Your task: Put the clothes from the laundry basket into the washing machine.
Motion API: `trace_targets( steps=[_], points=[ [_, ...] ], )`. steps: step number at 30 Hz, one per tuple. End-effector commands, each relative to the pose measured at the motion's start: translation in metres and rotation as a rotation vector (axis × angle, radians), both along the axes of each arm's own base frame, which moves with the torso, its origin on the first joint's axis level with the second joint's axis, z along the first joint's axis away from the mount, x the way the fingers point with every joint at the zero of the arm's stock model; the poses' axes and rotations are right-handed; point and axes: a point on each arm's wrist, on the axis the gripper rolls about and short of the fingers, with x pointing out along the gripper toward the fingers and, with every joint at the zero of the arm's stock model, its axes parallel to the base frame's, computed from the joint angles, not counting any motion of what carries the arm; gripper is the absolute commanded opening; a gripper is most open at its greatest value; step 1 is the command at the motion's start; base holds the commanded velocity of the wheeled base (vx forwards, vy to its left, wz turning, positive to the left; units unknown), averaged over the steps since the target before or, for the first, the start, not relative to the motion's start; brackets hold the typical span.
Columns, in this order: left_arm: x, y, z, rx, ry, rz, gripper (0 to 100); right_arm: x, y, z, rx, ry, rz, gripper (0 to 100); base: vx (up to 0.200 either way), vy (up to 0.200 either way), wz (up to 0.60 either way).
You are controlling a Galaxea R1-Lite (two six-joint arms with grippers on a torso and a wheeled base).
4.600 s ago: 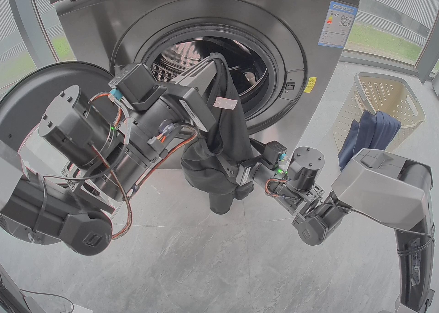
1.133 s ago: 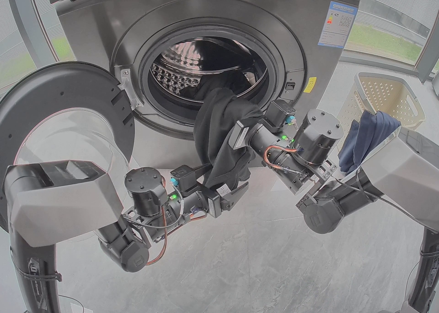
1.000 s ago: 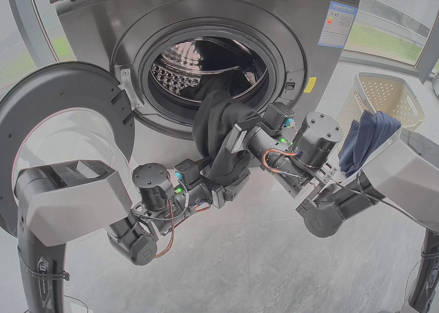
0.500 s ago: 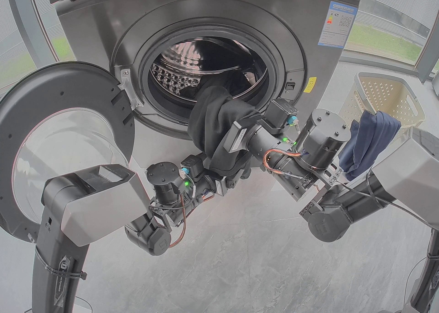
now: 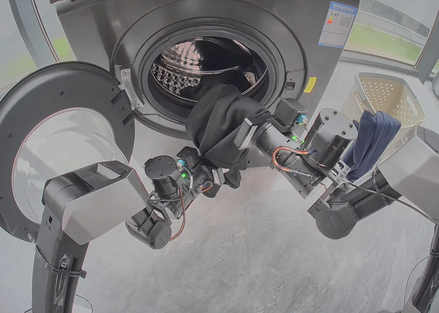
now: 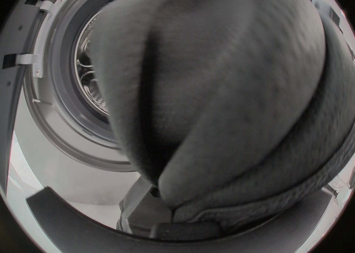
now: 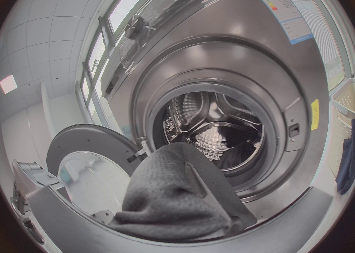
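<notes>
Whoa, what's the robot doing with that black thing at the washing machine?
It is loading laundry. Both arms are at a black garment bunched on the lower rim of the round opening of the washing machine. The left gripper is under its hanging end, and the right gripper is at its side with cloth draped over it. Part of the garment hangs outside the drum. The door stands open on the robot's left. A blue garment hangs over the rim of the laundry basket.

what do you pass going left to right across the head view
door → black garment → yellow sticker → basket
</notes>
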Motion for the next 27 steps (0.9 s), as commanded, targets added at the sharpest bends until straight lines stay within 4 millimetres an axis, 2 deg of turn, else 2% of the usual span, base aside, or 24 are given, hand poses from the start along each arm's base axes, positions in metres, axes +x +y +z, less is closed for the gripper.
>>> trace_targets(
  steps=[1,2,4,9,15,20,21,25,27],
  points=[
    [-0.004,0.014,0.033,-0.048,-0.043,0.033,0,0.016,-0.033,-0.011,-0.021,0.046,-0.089,0,0.000,0.000,0.00],
    [-0.005,0.014,0.035,-0.052,-0.044,0.032,0,0.016,-0.034,-0.013,-0.025,0.049,-0.094,0,0.000,0.000,0.00],
    [-0.013,0.020,0.053,-0.073,-0.058,0.032,0,0.019,-0.045,-0.028,-0.058,0.091,-0.116,0,0.000,0.000,0.00],
    [-0.032,0.026,0.074,-0.085,-0.070,0.021,0,0.022,-0.045,-0.044,-0.074,0.112,-0.120,0,0.000,0.000,0.00],
    [-0.051,0.028,0.087,-0.087,-0.068,0.004,0,0.031,-0.046,-0.059,-0.089,0.139,-0.137,0,0.000,0.000,0.00],
    [-0.054,0.030,0.087,-0.086,-0.062,0.010,0,0.031,-0.045,-0.056,-0.076,0.120,-0.135,0,0.000,0.000,0.00],
    [-0.055,0.030,0.089,-0.088,-0.064,0.011,0,0.028,-0.044,-0.054,-0.073,0.116,-0.129,100,0.000,0.000,0.00],
    [-0.059,0.029,0.094,-0.096,-0.072,0.005,0,0.023,-0.045,-0.046,-0.051,0.114,-0.116,100,0.000,0.000,0.00],
    [-0.065,0.032,0.098,-0.096,-0.073,0.003,0,0.006,-0.047,-0.044,-0.071,0.126,-0.078,100,0.000,0.000,0.00]
  ],
)
